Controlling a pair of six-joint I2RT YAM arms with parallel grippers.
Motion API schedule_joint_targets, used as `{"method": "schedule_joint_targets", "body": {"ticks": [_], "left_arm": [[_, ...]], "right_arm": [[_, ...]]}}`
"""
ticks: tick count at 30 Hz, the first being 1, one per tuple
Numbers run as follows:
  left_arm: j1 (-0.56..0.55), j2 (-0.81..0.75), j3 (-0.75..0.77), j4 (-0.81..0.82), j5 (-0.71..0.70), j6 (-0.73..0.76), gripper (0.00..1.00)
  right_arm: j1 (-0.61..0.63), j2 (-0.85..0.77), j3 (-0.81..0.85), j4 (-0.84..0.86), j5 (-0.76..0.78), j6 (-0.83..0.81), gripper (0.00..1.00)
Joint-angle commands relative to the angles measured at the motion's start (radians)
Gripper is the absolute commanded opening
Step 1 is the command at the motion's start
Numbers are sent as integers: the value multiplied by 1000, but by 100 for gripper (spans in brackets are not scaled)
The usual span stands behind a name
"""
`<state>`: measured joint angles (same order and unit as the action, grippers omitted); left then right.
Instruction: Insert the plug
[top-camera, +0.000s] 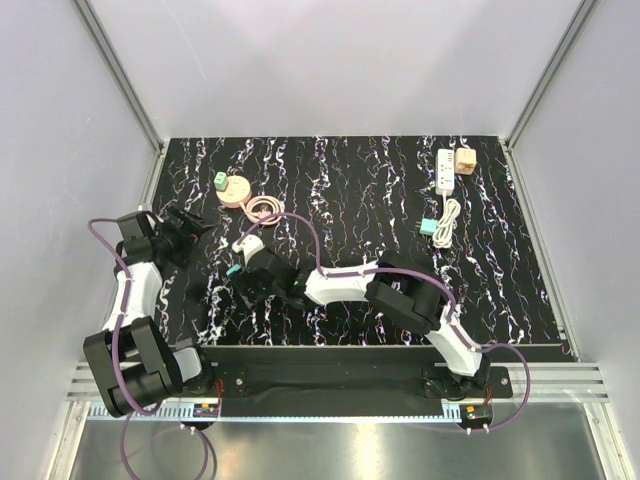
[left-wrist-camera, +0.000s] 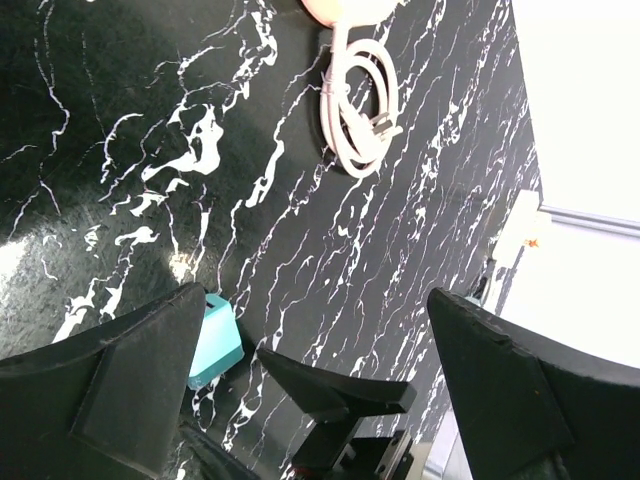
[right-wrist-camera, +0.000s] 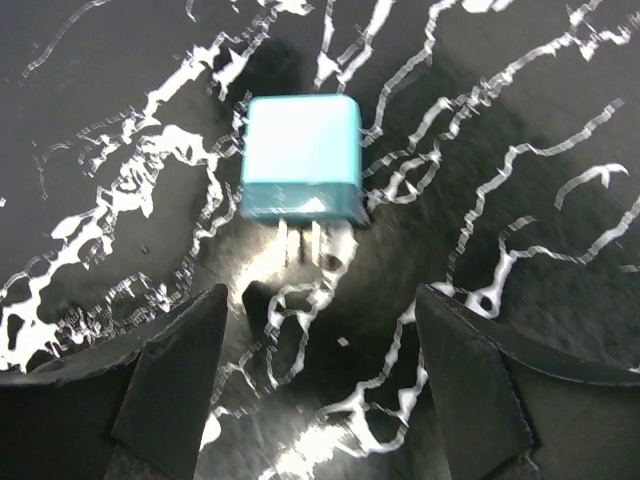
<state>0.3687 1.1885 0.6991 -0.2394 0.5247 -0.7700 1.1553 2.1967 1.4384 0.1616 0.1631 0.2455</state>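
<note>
On the black table lie a power strip, a peach plug just beside it, a coiled cable, a disc and a teal plug.

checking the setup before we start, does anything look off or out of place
A teal plug lies on its side, prongs bare, far left of the strip, with the open right tool just short of it. The peach plug sits beside the strip, not in it.
</note>
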Motion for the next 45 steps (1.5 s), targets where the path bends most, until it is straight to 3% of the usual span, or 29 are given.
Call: {"method": "schedule_joint_targets", "body": {"ticks": [1, 6, 16, 23, 24, 30, 38, 45], "left_arm": [[24, -6, -16, 65, 44, -23, 99], [32, -10, -10, 25, -26, -35, 99], [35, 19, -12, 43, -29, -14, 99], [32, 77, -18, 89, 87, -23, 97], [32, 94, -21, 122, 113, -23, 96], [-71, 94, 13, 192, 238, 27, 87], [-428, 114, 148, 94, 357, 207, 81], [-652, 59, 207, 78, 379, 207, 82]], "right_arm": [[6, 53, 59, 27, 35, -31, 82], [7, 103, 111, 16, 39, -52, 79], [15, 164, 186, -16, 39, -92, 56], [14, 95, 139, -14, 113, -133, 3], [14, 72, 119, -16, 131, -141, 0], [-20, -225, -159, 10, 152, -178, 0], [-49, -667, -485, -46, 110, -149, 0], [-51, -998, -631, -73, 101, -124, 0]]}}
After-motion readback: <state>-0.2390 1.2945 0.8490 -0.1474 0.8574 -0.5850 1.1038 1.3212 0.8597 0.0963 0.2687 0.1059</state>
